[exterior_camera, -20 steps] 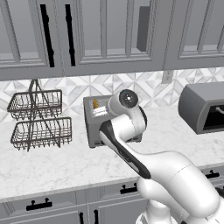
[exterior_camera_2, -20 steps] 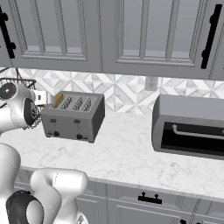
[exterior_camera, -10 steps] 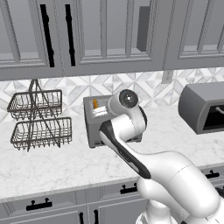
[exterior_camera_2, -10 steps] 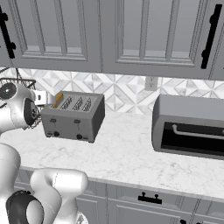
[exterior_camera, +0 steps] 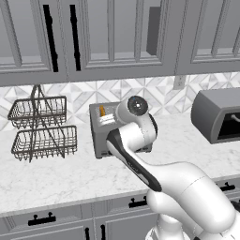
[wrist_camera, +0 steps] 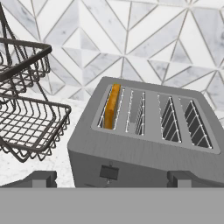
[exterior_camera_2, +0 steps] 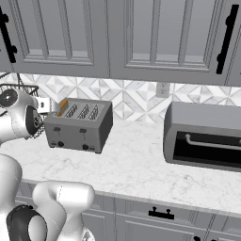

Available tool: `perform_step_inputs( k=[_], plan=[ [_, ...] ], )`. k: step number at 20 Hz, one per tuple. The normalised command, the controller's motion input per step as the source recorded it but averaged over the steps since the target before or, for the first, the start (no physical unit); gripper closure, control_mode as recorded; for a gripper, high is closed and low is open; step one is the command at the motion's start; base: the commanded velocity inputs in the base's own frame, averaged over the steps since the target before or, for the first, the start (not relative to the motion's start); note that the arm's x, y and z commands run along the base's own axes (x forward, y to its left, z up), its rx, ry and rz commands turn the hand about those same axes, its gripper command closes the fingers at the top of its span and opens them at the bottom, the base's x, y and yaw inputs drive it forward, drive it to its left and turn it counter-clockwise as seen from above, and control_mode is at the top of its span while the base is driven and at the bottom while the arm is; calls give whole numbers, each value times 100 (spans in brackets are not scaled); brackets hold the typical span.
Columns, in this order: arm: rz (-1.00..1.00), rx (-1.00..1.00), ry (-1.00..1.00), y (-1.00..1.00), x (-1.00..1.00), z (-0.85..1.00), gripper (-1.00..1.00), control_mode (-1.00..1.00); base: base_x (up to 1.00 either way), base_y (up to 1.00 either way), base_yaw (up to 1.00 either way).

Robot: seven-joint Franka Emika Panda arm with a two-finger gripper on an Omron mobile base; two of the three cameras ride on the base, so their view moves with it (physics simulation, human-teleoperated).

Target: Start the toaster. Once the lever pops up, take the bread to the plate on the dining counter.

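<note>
1. Hand view: the toaster (wrist_camera: 144, 144) is seen from above and in front, with four slots in its top, and the bread (wrist_camera: 112, 106) is stood on edge in the leftmost slot, its orange-yellow edge risen a little above the slot rim. The two right-hand slots are seen dark.
2. A two-tier wire basket rack (wrist_camera: 26, 109) is stood just beside the toaster on the left of the hand view; nothing is seen in the tiers that show.
3. In the left base view the toaster (exterior_camera: 101, 133) is set on the marble tabletop (exterior_camera: 56, 176) against the tiled wall, partly hidden by the white arm (exterior_camera: 136, 136), with the bread (exterior_camera: 102, 111) shown at its top left.
4. In the right base view the toaster (exterior_camera_2: 80, 124) is shown with its two levers and two dark knobs on the front; a larger dark-grey appliance (exterior_camera_2: 203, 136) is stood well apart to its right.
5. Against the earlier pictures nothing is seen moved: arm, toaster and bread are matched in place.
6. The jaws are held fully open, gripping nothing, with their tips (wrist_camera: 39, 178) at the bottom of the hand view; the toaster's front is lain between them, and the bread is placed beyond and above, apart from them.
</note>
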Motion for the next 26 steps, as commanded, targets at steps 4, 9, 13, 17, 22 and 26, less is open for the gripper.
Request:
perform_step_inputs(
  k=[4, 9, 13, 17, 22, 26],
  plan=[
    [0, 0, 0, 3, 0, 0, -100, -100, 0, 0, 0],
    [0, 0, -7, 3, 31, -23, -100, -100, 0, 0, 0],
    [0, 0, -7, 0, 7, -3, -100, -100, 0, 0, 0],
    [1, 7, -19, -12, -28, 19, -100, -100, 0, 0, 0],
    [3, 3, 5, -10, -14, 23, -100, -100, 0, 0, 0],
    [0, -1, 41, 0, 8, 25, -100, -100, 0, 0, 0]
  ],
)
